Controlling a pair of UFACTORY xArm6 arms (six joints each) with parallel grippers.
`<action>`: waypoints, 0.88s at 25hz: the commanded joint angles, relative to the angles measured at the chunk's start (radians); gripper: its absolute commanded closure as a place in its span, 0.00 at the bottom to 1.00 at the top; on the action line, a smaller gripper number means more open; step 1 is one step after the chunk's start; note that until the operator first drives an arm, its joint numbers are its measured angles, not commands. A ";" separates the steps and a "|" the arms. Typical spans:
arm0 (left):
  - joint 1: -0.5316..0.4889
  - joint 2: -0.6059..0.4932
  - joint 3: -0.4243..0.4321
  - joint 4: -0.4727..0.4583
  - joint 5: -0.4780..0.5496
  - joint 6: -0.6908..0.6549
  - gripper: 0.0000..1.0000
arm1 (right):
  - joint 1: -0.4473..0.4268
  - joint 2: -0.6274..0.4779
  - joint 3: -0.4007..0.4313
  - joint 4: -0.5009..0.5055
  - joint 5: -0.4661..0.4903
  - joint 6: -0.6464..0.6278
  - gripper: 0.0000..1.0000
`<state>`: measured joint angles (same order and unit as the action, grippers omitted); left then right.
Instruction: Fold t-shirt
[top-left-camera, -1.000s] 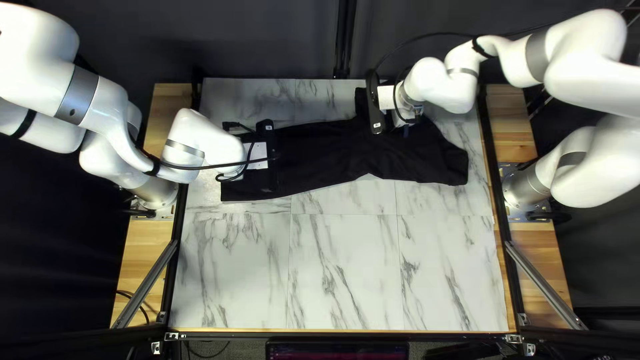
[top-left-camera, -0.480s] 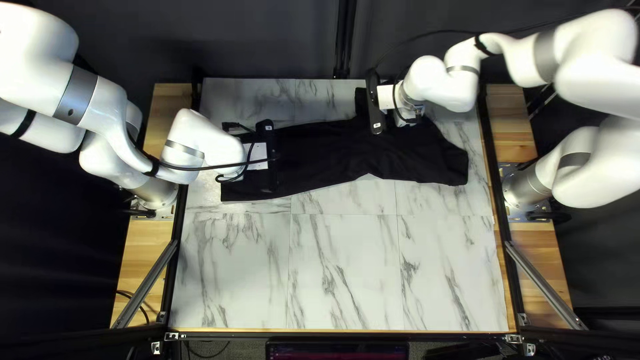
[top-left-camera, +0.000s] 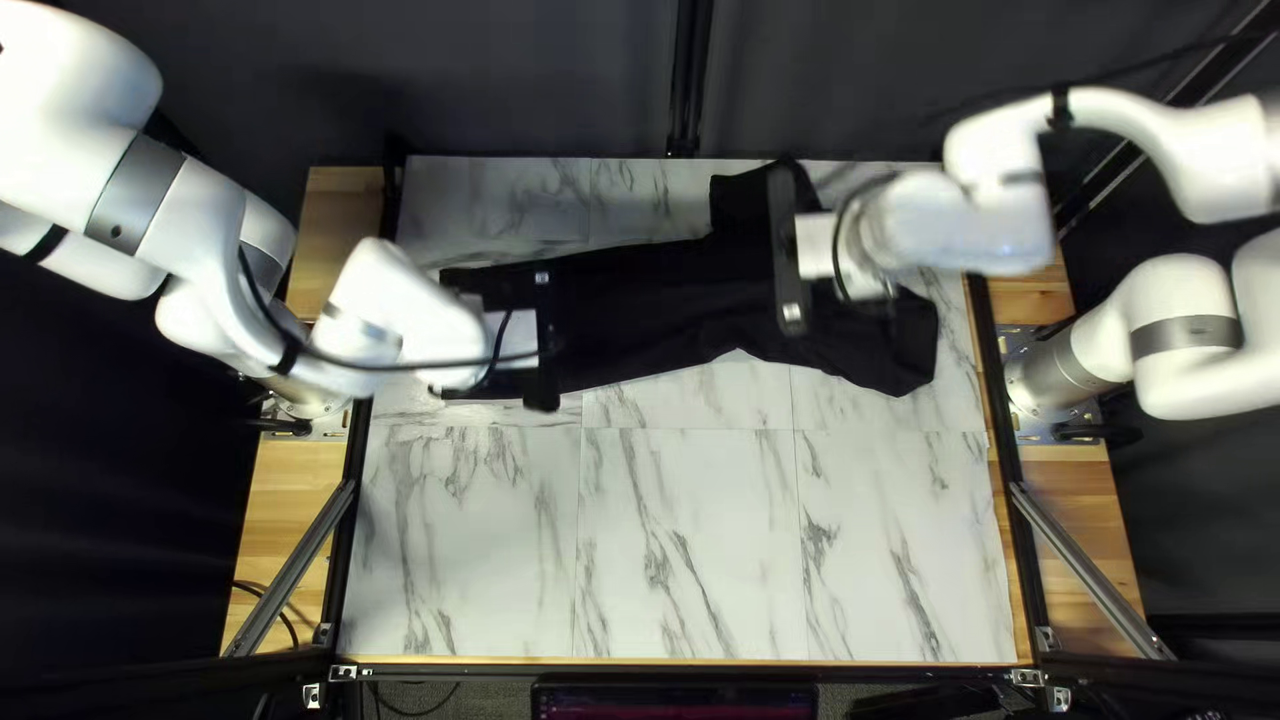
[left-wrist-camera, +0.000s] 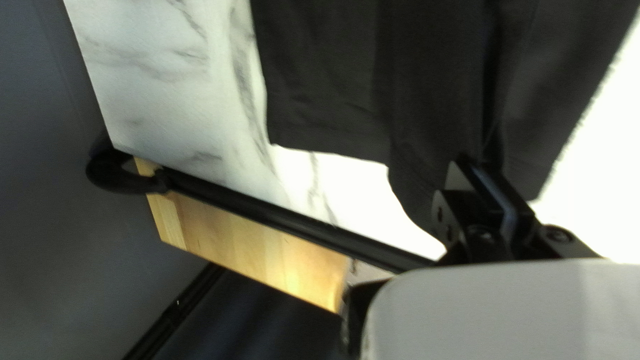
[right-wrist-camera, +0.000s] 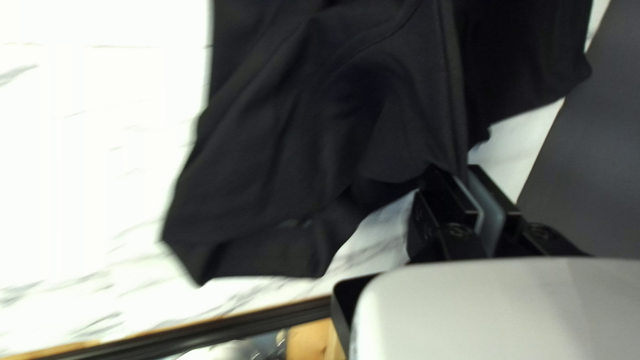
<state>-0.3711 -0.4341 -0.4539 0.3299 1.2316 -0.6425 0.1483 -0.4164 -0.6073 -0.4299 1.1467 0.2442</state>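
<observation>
T-shirt (top-left-camera: 640,307) lies long and thin on the far part of the desk (top-left-camera: 694,560). Left jaws and right jaws both pinch it. Maybe 1 fold is done; more are left.

motion blur — right arm (top-left-camera: 954,220) | glare — tabletop (right-wrist-camera: 100,133) whites out, both wrist views | curtain (top-left-camera: 534,80) dim

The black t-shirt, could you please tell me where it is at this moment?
In the top left view, the black cloth t-shirt extends across the far half of the white marble-patterned table, held by my left gripper and right gripper.
</observation>
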 commanded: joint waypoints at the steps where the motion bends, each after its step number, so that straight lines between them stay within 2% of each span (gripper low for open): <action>1: -0.135 0.095 -0.091 -0.058 0.038 -0.105 0.99 | 0.283 0.092 -0.089 0.033 0.123 0.262 1.00; 6: -0.240 0.214 -0.177 -0.107 0.032 -0.179 0.99 | 0.484 0.259 -0.227 0.101 0.173 0.429 1.00; 11: -0.305 0.315 -0.258 -0.149 0.028 -0.218 0.98 | 0.598 0.412 -0.353 0.155 0.176 0.512 1.00; 15: -0.342 0.369 -0.307 -0.174 0.031 -0.239 0.97 | 0.645 0.516 -0.449 0.191 0.175 0.529 1.00; 22: -0.354 0.410 -0.315 -0.201 0.000 -0.241 0.95 | 0.664 0.610 -0.498 0.238 0.113 0.498 1.00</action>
<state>-0.7212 -0.0308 -0.7707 0.1364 1.2402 -0.8818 0.8087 0.1651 -1.0916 -0.2060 1.2857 0.7583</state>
